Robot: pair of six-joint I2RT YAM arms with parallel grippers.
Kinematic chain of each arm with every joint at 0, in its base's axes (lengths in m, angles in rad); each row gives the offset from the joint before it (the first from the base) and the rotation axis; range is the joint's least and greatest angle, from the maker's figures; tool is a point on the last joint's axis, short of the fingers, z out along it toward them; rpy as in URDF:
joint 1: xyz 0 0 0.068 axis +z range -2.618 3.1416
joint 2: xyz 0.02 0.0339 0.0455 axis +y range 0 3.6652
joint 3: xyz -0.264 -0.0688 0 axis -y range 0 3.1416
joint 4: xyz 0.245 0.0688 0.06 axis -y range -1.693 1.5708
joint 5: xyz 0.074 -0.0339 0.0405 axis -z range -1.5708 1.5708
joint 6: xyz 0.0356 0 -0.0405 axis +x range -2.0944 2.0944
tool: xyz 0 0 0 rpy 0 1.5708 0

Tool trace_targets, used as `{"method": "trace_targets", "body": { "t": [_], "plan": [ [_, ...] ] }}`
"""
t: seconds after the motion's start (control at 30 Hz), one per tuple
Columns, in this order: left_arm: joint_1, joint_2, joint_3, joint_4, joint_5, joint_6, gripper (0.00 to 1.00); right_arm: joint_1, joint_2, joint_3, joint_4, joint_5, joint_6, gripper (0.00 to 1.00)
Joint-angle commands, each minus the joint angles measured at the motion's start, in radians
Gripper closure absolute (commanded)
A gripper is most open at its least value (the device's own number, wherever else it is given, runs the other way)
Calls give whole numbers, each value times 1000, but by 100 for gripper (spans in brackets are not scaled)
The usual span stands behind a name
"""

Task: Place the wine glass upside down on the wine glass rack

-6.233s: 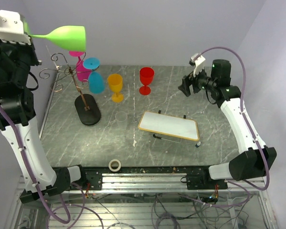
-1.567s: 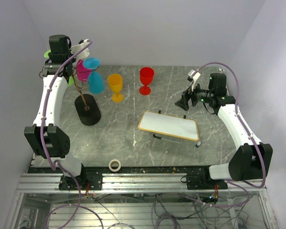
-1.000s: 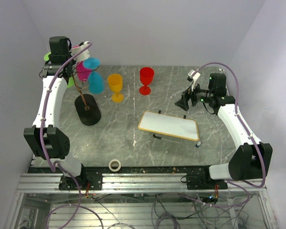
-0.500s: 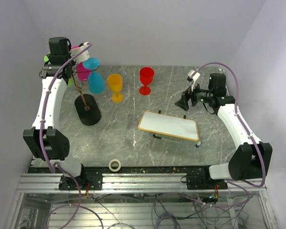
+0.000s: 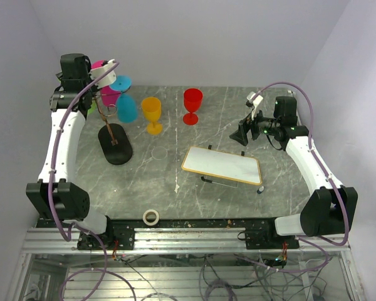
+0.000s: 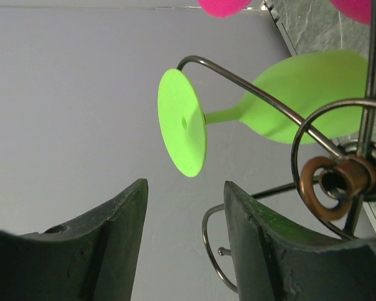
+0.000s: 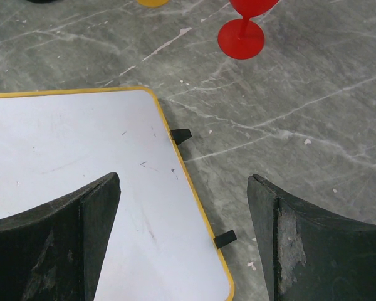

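Two dark fingers of the left gripper (image 6: 185, 188) stand spread apart with nothing between them, just short of the round foot of the green wine glass (image 6: 183, 122). The glass hangs on the wine glass rack (image 5: 116, 145): a curved wire arm crosses its stem, with the foot on the gripper's side and the bowl beyond. A pink glass (image 5: 106, 94) and a blue glass (image 5: 124, 108) already hang on the same stand.

The step in hand looks like the retreat after letting go. It is best done by backing straight out along the fingers' own line with the jaws kept wide. That way neither finger clips the foot or the lower wire curl lying near one of them. A knock could slide the glass off its arm or rock the slim stand.

The right gripper (image 7: 183, 188), also spread and empty, hovers over the yellow-edged white board (image 7: 62, 163), with the red glass (image 5: 192, 100) beyond.

Six seconds earlier the left gripper held the green glass sideways, high at the far left and clear of the rack; now the glass is hung and the fingers are free. The right arm has sunk lower toward the board. The orange glass (image 5: 151, 113) and red glass have not moved.
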State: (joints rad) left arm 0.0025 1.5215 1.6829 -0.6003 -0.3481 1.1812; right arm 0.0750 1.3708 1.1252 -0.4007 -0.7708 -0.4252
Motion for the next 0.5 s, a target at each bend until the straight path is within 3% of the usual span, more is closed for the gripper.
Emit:
{"method": "trace_targets", "body": {
  "t": [0.0, 0.23, 0.47],
  "plan": [
    [-4, -50, -16, -15, -24, -7, 37, -7, 4, -10, 22, -1, -8, 18],
    [-4, -107, -17, -22, -15, -32, 33, -7, 4, -11, 23, 2, -4, 18],
    [-4, -187, -71, 61, -53, -69, 23, -7, 11, -3, 39, 19, 28, 18]
  ]
}}
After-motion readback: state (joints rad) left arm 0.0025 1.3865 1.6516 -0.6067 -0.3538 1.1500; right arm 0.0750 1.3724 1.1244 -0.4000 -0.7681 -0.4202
